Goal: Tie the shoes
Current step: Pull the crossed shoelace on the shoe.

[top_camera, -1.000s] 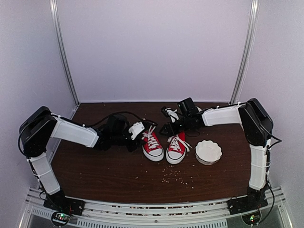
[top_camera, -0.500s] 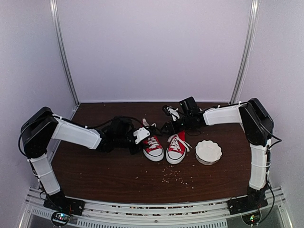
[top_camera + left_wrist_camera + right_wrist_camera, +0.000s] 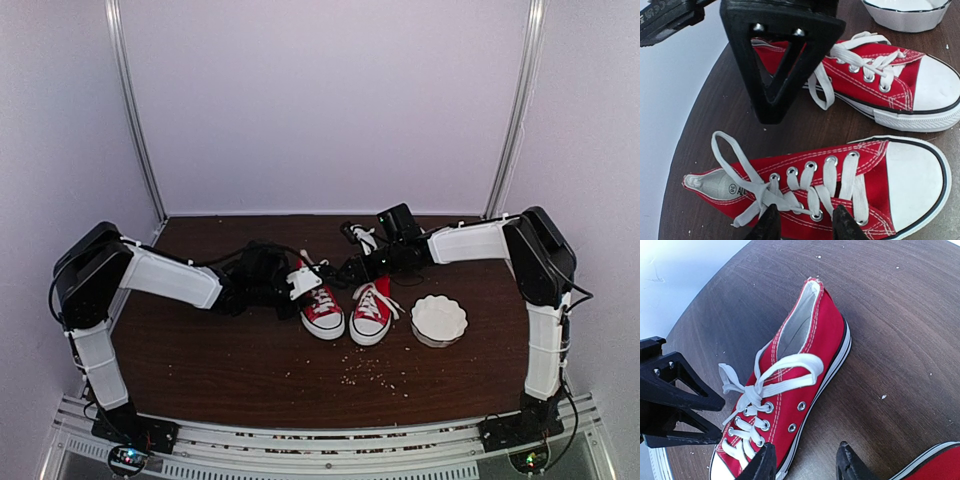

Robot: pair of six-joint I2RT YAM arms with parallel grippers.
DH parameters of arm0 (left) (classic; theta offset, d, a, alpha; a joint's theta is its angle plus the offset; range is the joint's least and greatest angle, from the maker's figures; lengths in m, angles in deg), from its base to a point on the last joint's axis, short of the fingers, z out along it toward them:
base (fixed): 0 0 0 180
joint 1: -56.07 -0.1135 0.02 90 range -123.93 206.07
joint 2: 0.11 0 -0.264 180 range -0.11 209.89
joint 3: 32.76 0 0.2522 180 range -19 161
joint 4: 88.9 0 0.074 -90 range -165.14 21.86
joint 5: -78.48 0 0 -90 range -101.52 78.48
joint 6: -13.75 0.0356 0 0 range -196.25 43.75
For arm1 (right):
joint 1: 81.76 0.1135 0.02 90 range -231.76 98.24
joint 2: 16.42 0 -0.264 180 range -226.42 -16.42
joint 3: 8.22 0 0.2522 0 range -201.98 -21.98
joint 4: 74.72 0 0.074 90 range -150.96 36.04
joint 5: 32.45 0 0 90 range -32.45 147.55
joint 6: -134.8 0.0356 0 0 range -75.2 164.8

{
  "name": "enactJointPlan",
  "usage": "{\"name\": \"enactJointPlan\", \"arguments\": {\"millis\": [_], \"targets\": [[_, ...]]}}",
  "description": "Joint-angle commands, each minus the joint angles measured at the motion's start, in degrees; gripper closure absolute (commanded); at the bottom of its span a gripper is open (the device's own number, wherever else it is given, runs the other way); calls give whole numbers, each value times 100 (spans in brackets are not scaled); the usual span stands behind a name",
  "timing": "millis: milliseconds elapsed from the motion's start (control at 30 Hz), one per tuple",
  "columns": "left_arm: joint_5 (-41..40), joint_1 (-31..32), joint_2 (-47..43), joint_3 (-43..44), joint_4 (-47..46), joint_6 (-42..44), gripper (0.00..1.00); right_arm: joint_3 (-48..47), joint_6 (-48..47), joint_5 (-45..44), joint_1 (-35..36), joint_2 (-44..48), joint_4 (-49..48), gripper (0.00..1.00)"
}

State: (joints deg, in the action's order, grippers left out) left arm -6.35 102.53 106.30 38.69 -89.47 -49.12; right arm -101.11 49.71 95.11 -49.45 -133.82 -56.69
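- left gripper (image 3: pixel 807 225) slid right, now above the left red canvas sneaker (image 3: pixel 877 190) and its white laces (image 3: pixel 762 192); jaws half-open, empty (lace grab seems next).
- right gripper (image 3: pixel 805 462) unmoved, jaws apart, empty.

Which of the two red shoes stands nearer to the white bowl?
The right-hand shoe in the top view; it stands next to the bowl, while the other shoe is beyond it.

The shoes (image 3: pixel 323 312) are sitting side by side on the worktop (image 3: pixel 220 350), leaving only a slim lane between them. The left end effector (image 3: pixel 303 283) and right end effector (image 3: pixel 352 270) are crowding the room just by the heels. A white bowl (image 3: pixel 439 319) is blocking the right flank. Open surface is lying in front and leftward.
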Motion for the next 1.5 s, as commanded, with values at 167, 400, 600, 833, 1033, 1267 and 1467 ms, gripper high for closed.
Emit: {"name": "enactJointPlan", "arguments": {"millis": [167, 400, 600, 833, 1033, 1267, 1467], "targets": [[-291, -13, 179, 209, 34, 126, 68, -6, 63, 164, -47, 82, -99, 60], [-508, 17, 228, 202, -235, -4, 69, -23, 54, 280, -44, 73, -97, 61], [-442, 30, 265, 243, -232, -16, 73, -56, 55, 363, -50, 32, -88, 62], [-194, 33, 358, 286, -175, -47, 100, -76, 54, 360, -55, 24, -51, 62], [-103, 34, 27, -105, -263, -256, 100, 123, 564, 632, -68, 57, -773, 61], [-55, 31, -217, -450, -141, -530, 100, 249, 1350, 763, 5, -105, -1818, 60], [29, 35, -355, -650, -127, -663, 100, 133, 1609, 661, 104, -327, -2117, 58]]}}
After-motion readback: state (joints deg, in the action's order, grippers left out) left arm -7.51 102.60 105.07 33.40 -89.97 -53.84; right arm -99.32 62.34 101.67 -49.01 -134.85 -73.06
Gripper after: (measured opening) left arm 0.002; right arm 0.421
